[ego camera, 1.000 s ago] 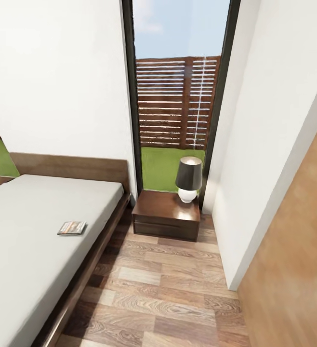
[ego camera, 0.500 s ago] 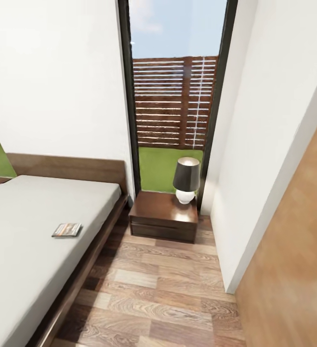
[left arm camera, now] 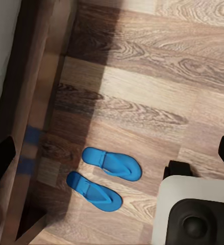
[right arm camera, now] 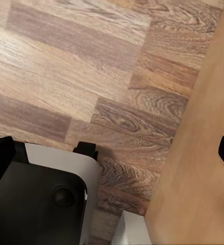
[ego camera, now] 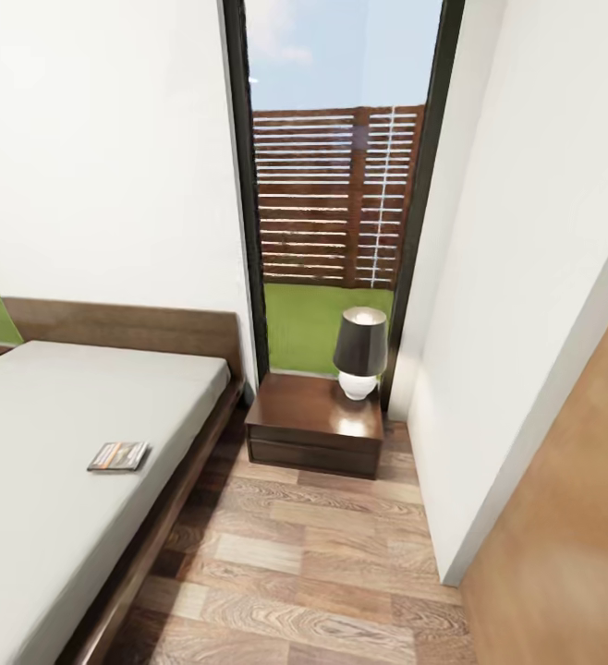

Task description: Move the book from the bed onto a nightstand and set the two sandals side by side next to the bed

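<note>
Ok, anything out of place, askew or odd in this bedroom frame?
Nothing looks damaged or spilled. The book lies flat on the bed near its edge, slightly askew to it. The two sandals lie on the wood floor beside the bed frame, roughly parallel but staggered. The lamp stands upright on the nightstand.

Book (ego camera: 117, 456): thin, dark cover with orange band; lies flat on bed, left of frame.
Bed (ego camera: 54, 480): grey mattress, dark wood frame; lower left.
Nightstand (ego camera: 315, 423): dark wood, centre, beside bed.
Sandals (left arm camera: 102, 177): blue pair, flat on plank floor, side by side, near bed frame.
</note>
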